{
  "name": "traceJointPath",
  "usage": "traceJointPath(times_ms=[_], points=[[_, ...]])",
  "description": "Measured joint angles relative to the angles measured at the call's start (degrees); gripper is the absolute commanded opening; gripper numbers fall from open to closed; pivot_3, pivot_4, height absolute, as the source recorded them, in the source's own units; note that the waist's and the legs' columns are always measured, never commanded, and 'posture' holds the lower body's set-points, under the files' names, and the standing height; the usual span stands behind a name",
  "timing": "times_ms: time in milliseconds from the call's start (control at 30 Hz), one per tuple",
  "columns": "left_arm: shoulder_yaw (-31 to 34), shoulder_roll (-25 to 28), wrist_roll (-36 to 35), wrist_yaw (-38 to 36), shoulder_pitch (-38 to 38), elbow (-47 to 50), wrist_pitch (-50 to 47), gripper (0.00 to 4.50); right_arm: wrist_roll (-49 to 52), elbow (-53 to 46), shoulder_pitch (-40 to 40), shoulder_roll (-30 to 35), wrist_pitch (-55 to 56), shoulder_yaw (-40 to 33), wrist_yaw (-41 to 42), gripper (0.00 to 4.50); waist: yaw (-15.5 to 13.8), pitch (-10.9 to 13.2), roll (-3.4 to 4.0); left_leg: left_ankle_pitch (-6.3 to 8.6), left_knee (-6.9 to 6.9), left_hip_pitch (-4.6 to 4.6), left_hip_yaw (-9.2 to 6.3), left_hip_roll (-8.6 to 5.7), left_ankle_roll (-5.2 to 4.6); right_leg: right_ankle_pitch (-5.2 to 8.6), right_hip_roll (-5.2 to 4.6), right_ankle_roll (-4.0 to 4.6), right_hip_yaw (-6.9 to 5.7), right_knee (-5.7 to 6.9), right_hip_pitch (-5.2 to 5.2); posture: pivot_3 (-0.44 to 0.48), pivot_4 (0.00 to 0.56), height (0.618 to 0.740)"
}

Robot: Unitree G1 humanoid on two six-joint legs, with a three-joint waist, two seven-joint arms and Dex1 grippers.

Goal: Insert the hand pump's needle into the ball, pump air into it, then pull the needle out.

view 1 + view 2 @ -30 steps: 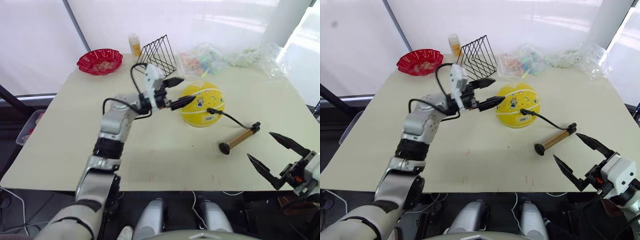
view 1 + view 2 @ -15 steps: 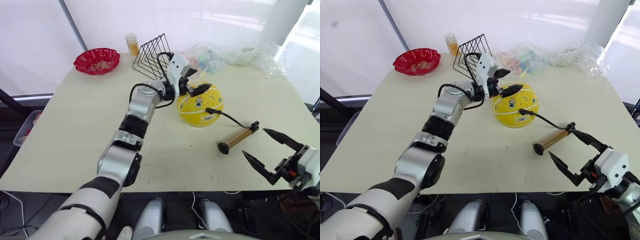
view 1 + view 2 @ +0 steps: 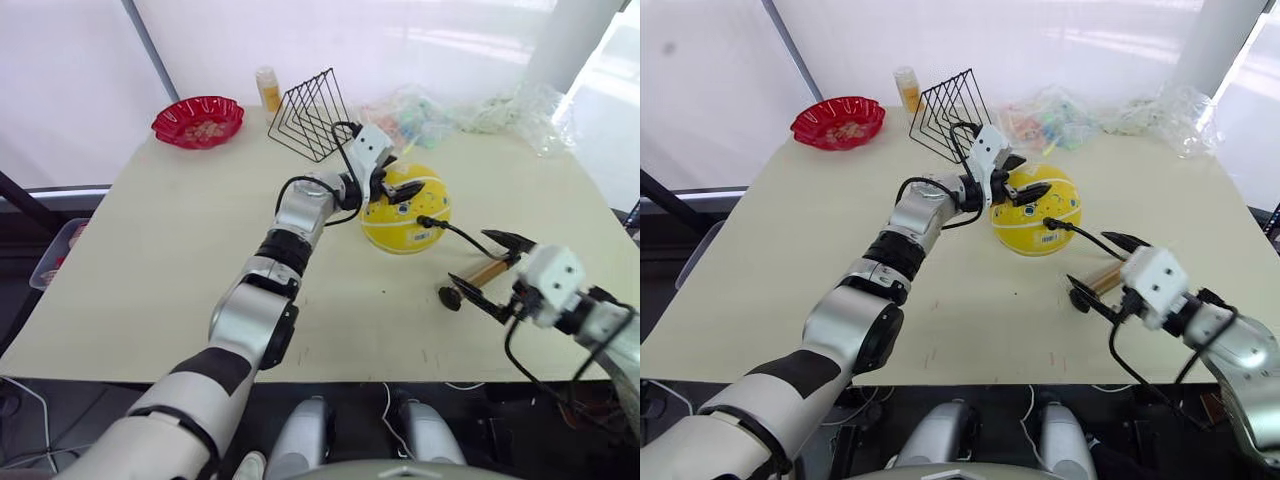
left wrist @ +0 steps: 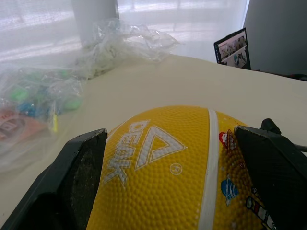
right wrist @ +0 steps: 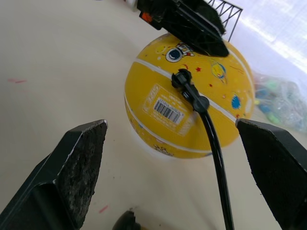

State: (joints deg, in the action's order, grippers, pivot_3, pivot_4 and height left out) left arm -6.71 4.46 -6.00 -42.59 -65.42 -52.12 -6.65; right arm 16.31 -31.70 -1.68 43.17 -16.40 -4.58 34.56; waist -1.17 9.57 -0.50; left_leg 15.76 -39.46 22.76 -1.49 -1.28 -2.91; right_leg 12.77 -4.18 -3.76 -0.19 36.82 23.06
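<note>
Needle's black fitting (image 5: 184,79) seated in yellow rubber ball (image 3: 405,208) mid-table; left gripper (image 3: 392,181) spread over ball, steadying. Right gripper (image 3: 491,272) open above gold-barrelled hand pump (image 3: 478,276), not clamped. Next, likely: grip needle's fitting.

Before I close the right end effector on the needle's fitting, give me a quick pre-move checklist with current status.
1. Needle fitting seated in the ball: ok; the needle itself is hidden inside.
2. Left end effector bracing the ball: not ok yet; its fingers are open, straddling the top of the ball.
3. Right end effector open and aimed at the needle's fitting: ok, fingers open above the pump.
4. Hose free of kinks: ok, it runs in one smooth curve from ball to pump.
5. Pump handle position: in view, at the end of the barrel away from the hose.
6. Ball's firmness: cannot tell.
</note>
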Motion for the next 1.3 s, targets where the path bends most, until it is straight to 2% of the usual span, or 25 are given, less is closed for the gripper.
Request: traceJointPath(times_ms=[33, 100, 167, 200, 233, 500, 900, 1033, 1100, 1133, 1300], points=[[0.0, -0.2, 0.0, 0.0, -0.1, -0.2, 0.1, 4.5, -0.8, -0.1, 1.1, 0.5, -1.1, 0.7, 0.0, 4.49, -0.2, 0.0, -0.01, 0.0, 0.0, 0.01, -0.01, -0.03, 0.0, 0.0, -0.02, 0.0, 0.0, -0.01, 0.0, 0.0, 0.15, 0.737], [0.1, -0.4, 0.0, 0.0, -0.1, -0.4, 0.4, 4.5, -1.9, -0.2, 2.2, 0.9, -2.2, 1.6, 0.1, 3.99, -0.3, 0.0, -0.05, 0.0, 0.0, 0.03, -0.01, -0.05, 0.0, 0.0, -0.03, -0.01, -0.01, -0.03, 0.0, 0.0, 0.15, 0.737], [0.6, -0.3, 0.0, 0.3, 0.0, -0.6, 0.4, 4.5, -4.9, 1.3, 7.2, 1.7, -3.6, 5.0, 0.6, 3.26, 0.1, 0.0, -0.07, 0.0, -0.01, 0.02, 0.04, -0.06, 0.0, -0.03, -0.05, -0.05, 0.03, -0.03, 0.0, 0.0, 0.15, 0.737], [0.7, -0.7, 0.0, 0.6, -0.1, -0.8, 0.4, 4.5, -6.9, 2.4, 10.7, 2.2, -3.8, 6.4, 1.0, 2.63, 0.3, 0.0, -0.07, 0.0, -0.04, 0.01, 0.05, -0.08, -0.01, -0.04, -0.06, -0.08, 0.05, -0.02, 0.0, 0.0, 0.15, 0.737], [0.7, -0.9, 0.1, 0.7, -0.1, -0.8, 0.4, 4.5, -7.7, 2.8, 12.2, 2.4, -3.8, 6.8, 1.1, 2.42, 0.2, 0.0, -0.08, 0.0, -0.05, -0.01, 0.0, -0.08, -0.01, -0.04, -0.05, -0.08, 0.01, -0.01, -0.03, 0.0, 0.15, 0.737], [1.7, -1.5, 0.1, 1.4, 0.1, -0.8, -0.1, 4.5, -18.6, 10.4, 22.4, 2.6, -2.9, 15.4, 3.3, 2.42, 0.1, 0.0, -0.12, -0.01, -0.07, 0.02, -0.08, -0.11, 0.0, -0.05, -0.08, -0.08, -0.07, -0.03, -0.07, 0.0, 0.15, 0.737], [1.9, -2.1, 0.1, 1.7, 0.1, -0.8, -0.3, 4.5, -24.8, 12.8, 24.7, 1.4, -1.1, 17.7, 5.4, 2.42, 0.1, 0.0, -0.12, -0.03, -0.07, 0.02, -0.09, -0.12, 0.04, -0.05, -0.09, -0.08, -0.09, -0.02, -0.07, 0.0, 0.15, 0.737], [2.0, -2.3, 0.1, 1.8, 0.1, -0.8, -0.3, 4.5, -25.8, 13.2, 24.7, 0.5, -0.7, 17.7, 5.4, 1.27, 0.2, 0.0, -0.12, -0.04, -0.07, 0.02, -0.11, -0.12, 0.04, -0.05, -0.09, -0.08, -0.09, -0.01, -0.07, 0.0, 0.15, 0.737], [2.1, -2.2, 0.1, 1.8, 0.2, -0.8, -0.3, 4.5, -26.8, 13.9, 25.0, 0.4, -0.6, 17.6, 5.3, 0.27, 0.2, 0.0, -0.12, -0.04, -0.07, 0.01, -0.11, -0.12, 0.05, -0.05, -0.09, -0.08, -0.09, -0.01, -0.07, 0.0, 0.15, 0.737], [2.1, -2.2, 0.1, 1.8, 0.3, -0.8, -0.3, 4.5, -27.0, 14.1, 25.0, 0.2, -0.4, 17.6, 5.4, 0.07, 0.2, 0.0, -0.12, -0.04, -0.07, 0.01, -0.11, -0.12, 0.05, -0.05, -0.09, -0.08, -0.09, -0.01, -0.07, 0.0, 0.15, 0.737], [2.2, -2.1, 0.2, 1.9, 0.4, -0.8, -0.2, 4.5, -27.7, 14.4, 25.0, -0.4, 0.2, 17.5, 5.5, 0.07, 0.2, 0.0, -0.12, -0.05, -0.07, 0.0, -0.12, -0.12, 0.07, -0.05, -0.09, -0.08, -0.1, -0.01, -0.07, 0.0, 0.15, 0.737]])
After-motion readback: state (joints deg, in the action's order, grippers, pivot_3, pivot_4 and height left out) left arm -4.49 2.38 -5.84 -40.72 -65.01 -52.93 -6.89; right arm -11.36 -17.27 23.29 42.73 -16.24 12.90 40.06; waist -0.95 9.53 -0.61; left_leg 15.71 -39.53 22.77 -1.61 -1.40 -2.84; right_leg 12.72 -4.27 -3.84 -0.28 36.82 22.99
